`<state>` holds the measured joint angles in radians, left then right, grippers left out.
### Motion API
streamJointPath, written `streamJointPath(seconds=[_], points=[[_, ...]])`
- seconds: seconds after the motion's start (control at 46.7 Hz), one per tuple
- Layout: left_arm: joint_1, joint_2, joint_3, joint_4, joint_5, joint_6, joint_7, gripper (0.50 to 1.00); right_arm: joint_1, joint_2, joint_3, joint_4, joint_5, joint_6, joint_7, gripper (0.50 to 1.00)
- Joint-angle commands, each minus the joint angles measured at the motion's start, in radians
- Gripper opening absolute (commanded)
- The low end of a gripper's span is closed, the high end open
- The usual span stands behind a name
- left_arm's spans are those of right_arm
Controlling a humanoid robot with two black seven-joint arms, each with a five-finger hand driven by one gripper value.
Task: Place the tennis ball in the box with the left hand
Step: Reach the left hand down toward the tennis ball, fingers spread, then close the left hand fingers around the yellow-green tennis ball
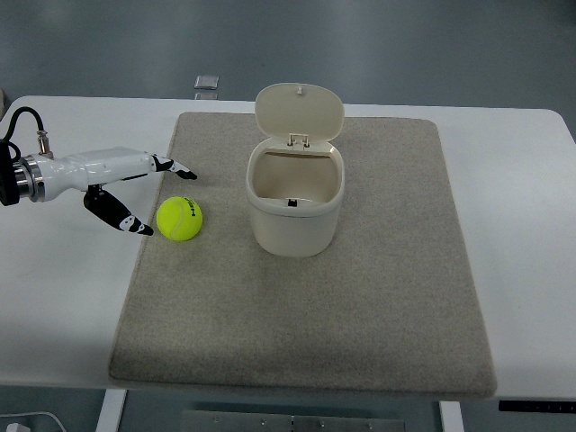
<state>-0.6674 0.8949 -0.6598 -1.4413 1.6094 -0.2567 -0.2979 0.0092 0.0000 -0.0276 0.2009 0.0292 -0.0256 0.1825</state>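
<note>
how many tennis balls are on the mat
1. The ball lies on the mat, left of the open box and just right of the left hand, whose fingers are spread beside it. None shows inside the box.

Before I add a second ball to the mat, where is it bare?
The mat is bare right of the box and across the whole near strip. It is crowded only at the left, where the open left hand flanks the ball, with a narrow gap between ball and box.
</note>
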Motion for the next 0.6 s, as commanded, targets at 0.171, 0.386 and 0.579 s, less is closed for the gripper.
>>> streamJointPath(seconds=[0.171,0.386,0.579], points=[[-0.007,-0.077,0.028,0.051,0.108,0.011,0.003,0.926,0.0,0.0,0.0,0.0,0.0,0.0,0.0,0.938],[-0.018,-0.086,0.077,0.068,0.15,0.028,0.003,0.926,0.0,0.0,0.0,0.0,0.0,0.0,0.0,0.938],[-0.024,-0.103,0.078,0.088,0.155,0.03,0.005,0.926,0.0,0.0,0.0,0.0,0.0,0.0,0.0,0.938]])
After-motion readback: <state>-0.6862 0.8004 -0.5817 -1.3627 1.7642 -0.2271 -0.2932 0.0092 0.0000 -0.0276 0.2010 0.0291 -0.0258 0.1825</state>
